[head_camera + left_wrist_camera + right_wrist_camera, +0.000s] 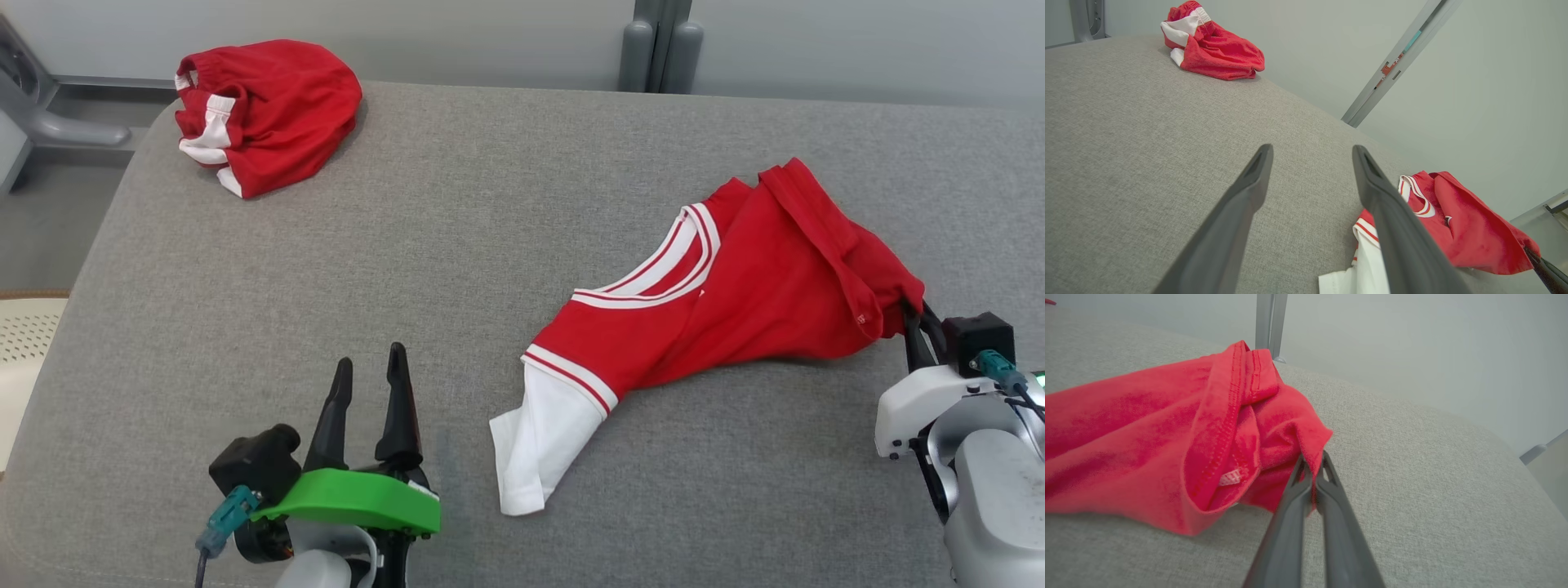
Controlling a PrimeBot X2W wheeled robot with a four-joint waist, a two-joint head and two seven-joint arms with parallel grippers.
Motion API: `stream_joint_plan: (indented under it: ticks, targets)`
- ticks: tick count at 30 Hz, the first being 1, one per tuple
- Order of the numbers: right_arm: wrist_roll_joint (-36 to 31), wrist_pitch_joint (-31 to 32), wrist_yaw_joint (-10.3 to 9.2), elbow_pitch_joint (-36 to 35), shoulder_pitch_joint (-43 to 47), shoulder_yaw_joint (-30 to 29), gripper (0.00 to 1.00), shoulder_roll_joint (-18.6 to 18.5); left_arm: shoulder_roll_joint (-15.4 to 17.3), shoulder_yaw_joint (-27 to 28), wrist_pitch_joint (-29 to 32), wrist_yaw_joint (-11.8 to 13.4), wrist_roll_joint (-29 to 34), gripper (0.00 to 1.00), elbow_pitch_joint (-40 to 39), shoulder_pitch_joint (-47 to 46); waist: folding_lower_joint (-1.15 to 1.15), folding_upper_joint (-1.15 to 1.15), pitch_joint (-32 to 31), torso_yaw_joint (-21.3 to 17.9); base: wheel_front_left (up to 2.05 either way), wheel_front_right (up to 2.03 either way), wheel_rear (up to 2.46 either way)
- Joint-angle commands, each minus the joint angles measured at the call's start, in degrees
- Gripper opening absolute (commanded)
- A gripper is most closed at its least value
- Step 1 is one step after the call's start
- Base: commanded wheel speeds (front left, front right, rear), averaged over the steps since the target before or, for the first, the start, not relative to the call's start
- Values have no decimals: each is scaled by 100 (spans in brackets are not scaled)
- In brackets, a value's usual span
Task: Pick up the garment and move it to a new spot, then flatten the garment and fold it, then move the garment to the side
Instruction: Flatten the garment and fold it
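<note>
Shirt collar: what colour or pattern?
The collar is white with thin red stripes, set on the red shirt. Head view shows it best.

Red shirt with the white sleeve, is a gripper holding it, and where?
The right gripper pinches the red-and-white fabric shirt by its bunched red hem edge.

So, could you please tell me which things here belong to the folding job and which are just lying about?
In the job: red shirt; right gripper, shut on its edge; left gripper, open; grey cushion.
Lying about: bundled red-and-white garment at the far left corner; cream perforated object beside the cushion.
</note>
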Motion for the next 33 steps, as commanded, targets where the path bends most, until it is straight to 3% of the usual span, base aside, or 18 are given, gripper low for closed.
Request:
stream_joint_plan:
  ticks: [1, 8, 13, 23, 24, 26, 27, 33]
  targets:
    - [-37, -18, -10, -93, -54, -70, 100, 3, 18, -30, -2, -12, -10, 100, 5, -66, 0, 0, -17, -31, 0, 0, 0]
    - [-109, -18, -10, -1044, 456, -431, 100, 423, 19, -558, 6, -143, 253, 100, 334, 68, 0, 0, -201, -126, 0, 0, 0]
    - [-156, -18, -10, -1871, 981, -579, 100, 748, 54, -1153, 362, -245, 571, 100, 666, 74, 0, 0, -332, -170, 0, 0, 0]
    - [49, -18, -10, -2779, 1504, -282, 100, 967, 49, -1567, 1006, -25, 666, 100, 1458, -107, 0, 0, -345, -519, 0, 0, 0]
    - [105, -18, -10, -2841, 1536, -257, 100, 971, 46, -1570, 1005, -26, 644, 85, 1503, -130, 0, 0, -339, -552, 0, 0, 0]
    - [189, -18, -10, -2914, 1577, -230, 100, 972, 43, -1569, 933, -37, 632, 4, 1544, -172, 0, 0, -328, -608, 0, 0, 0]
    - [214, -18, -10, -2948, 1589, -233, 100, 970, 41, -1562, 907, -44, 618, 0, 1552, -188, 0, 0, -325, -624, 0, 0, 0]
    - [369, -18, -10, -3030, 1700, -342, 100, 973, 30, -1633, 749, -162, 537, 0, 1460, -303, 0, 0, -337, -684, 0, 0, 0]
